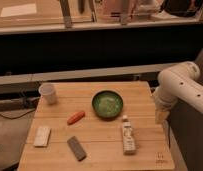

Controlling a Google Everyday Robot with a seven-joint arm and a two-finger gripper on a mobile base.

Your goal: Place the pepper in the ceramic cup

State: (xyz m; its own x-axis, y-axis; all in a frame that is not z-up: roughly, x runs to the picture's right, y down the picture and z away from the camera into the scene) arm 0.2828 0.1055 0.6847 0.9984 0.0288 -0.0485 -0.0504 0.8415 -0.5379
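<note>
An orange-red pepper lies on the wooden table, left of centre. A white ceramic cup stands upright at the table's far left corner, up and to the left of the pepper. My white arm comes in from the right. My gripper hangs at the table's right edge, far to the right of the pepper and the cup, and holds nothing that I can see.
A green bowl sits at the table's centre between the gripper and the pepper. A white bottle lies near the front right. A dark grey block and a pale flat block lie at the front left.
</note>
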